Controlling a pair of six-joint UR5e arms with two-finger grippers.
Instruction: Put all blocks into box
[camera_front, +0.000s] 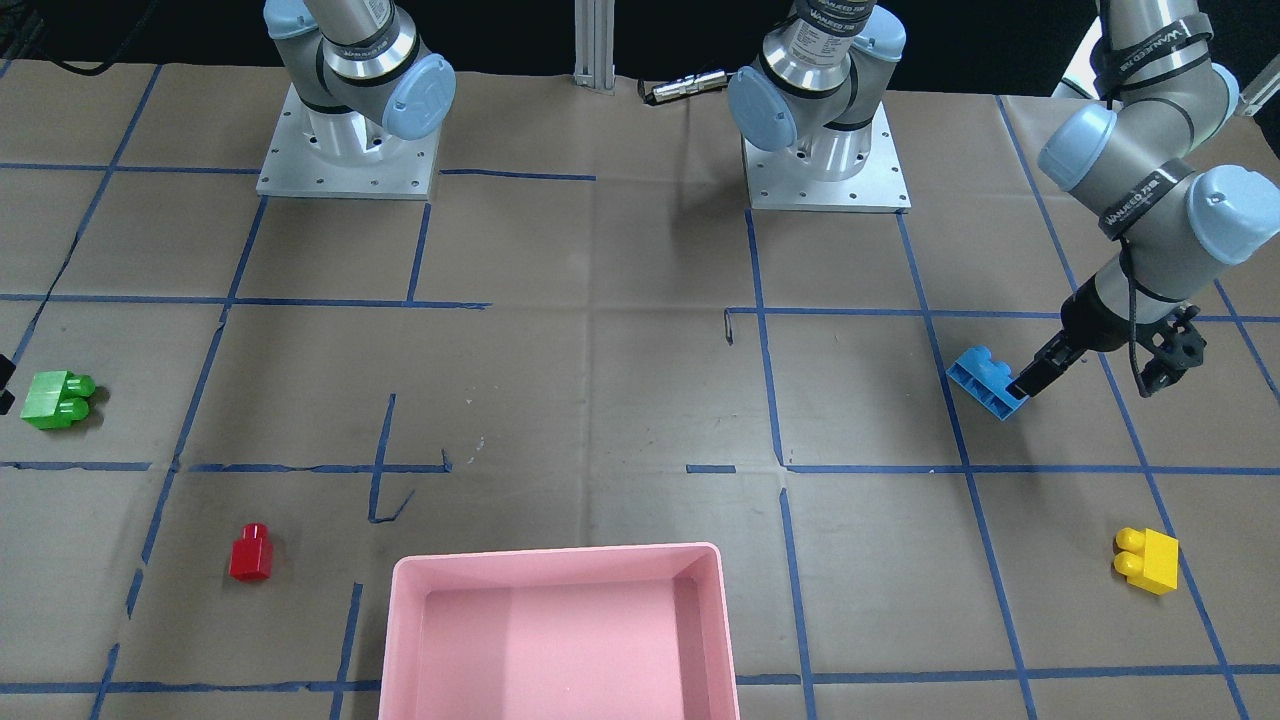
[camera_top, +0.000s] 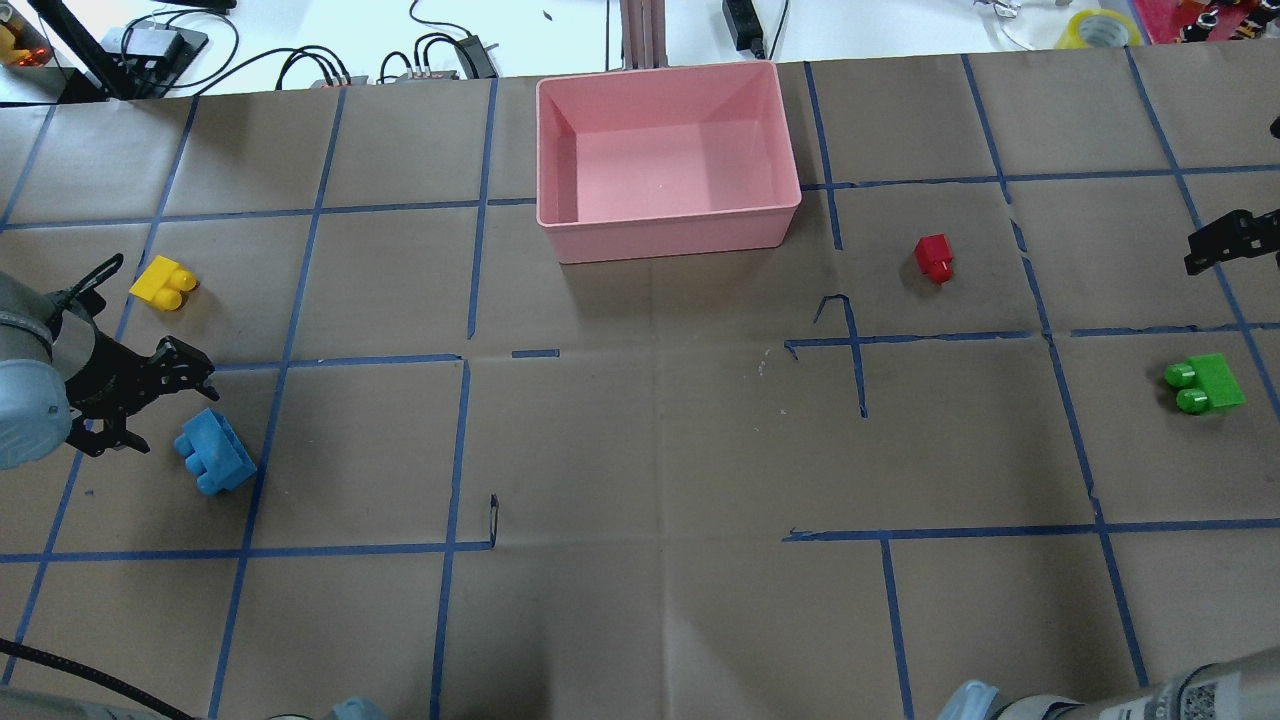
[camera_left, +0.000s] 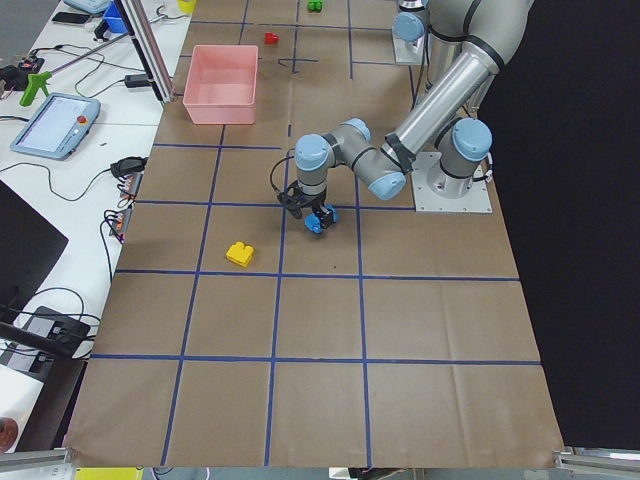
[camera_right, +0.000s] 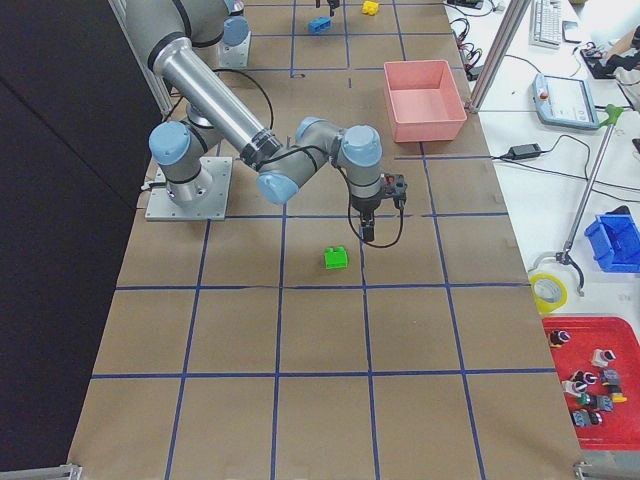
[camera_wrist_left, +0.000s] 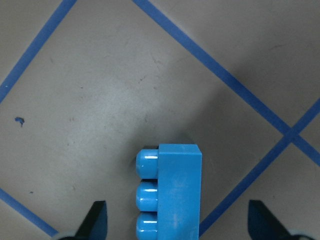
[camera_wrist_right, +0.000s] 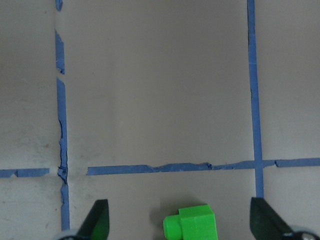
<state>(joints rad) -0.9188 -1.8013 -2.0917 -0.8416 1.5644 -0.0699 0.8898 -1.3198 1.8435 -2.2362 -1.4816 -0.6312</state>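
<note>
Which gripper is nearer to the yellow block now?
Left. The left gripper is open at the blue block, next to the yellow block; the right gripper is by the green block, at the table's opposite end.

The box (camera_top: 668, 235) stands far-centre on the table (camera_top: 640, 450) — two blocks (camera_top: 215, 455) left, two right.

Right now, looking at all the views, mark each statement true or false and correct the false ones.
1. The box is empty. True.
2. The left gripper is shut on the blue brick. False: it is open, with the brick between its fingers.
3. The red brick lies on the table, apart from the box. True.
4. The right gripper holds the green brick. False: it is open, and the brick lies on the table.
</note>
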